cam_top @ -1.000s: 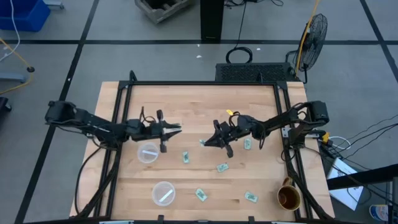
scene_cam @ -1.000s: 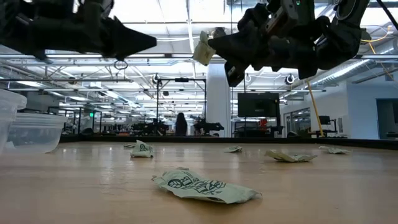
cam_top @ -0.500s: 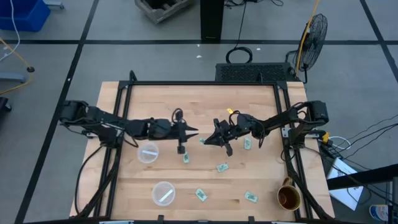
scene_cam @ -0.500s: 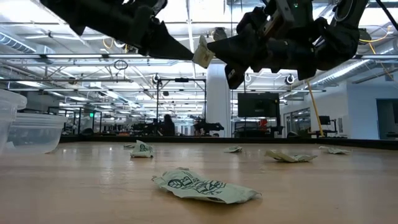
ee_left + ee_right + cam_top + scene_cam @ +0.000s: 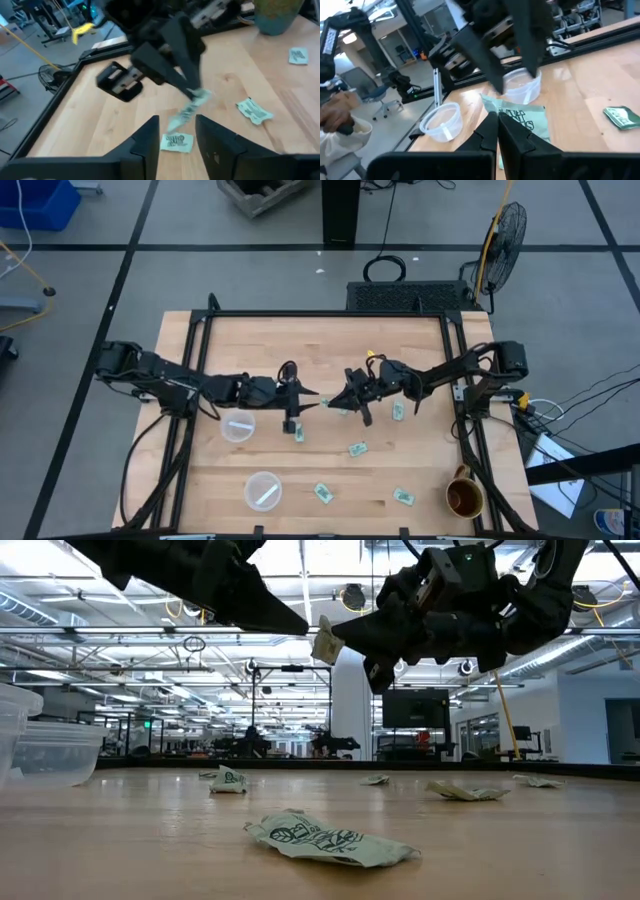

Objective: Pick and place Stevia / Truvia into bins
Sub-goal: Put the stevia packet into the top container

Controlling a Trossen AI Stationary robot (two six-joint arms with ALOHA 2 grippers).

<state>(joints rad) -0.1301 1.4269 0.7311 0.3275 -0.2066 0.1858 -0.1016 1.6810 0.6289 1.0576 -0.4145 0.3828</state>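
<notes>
From above: both arms meet mid-table for what reads as a handover. Right gripper (image 5: 343,402) pinches one sachet (image 5: 337,407); left gripper (image 5: 310,401) sits just beside it, tips almost at the packet. Two bins: near cup (image 5: 263,490) has a whitish strip on it, a label or tape, not a sachet; far-left cup (image 5: 238,425) looks like it has something pale on it, can't confirm. Loose sachets on the table (image 5: 330,340): one under the left gripper (image 5: 298,432), one right of centre (image 5: 357,448), two at the near edge (image 5: 323,493) and (image 5: 403,497), one under the right arm (image 5: 398,411). Brown mug (image 5: 464,497) at near right, not a bin.

Low view: held sachet (image 5: 323,640) hangs high over the table between the two grippers, right gripper's tip (image 5: 340,636) clamped on it. Crumpled sachet (image 5: 330,840) in the foreground, more flat on the wood behind.

Left wrist view: left fingers (image 5: 150,142) spread apart, nothing between them, aimed at the dangling sachet (image 5: 189,107).

Right wrist view: right fingers (image 5: 487,131) pressed together on the green packet (image 5: 522,120); both cups (image 5: 441,120) (image 5: 521,84) beyond.

Judgement: early. None in a bin yet, one in the air, at least five on the table still to go.
</notes>
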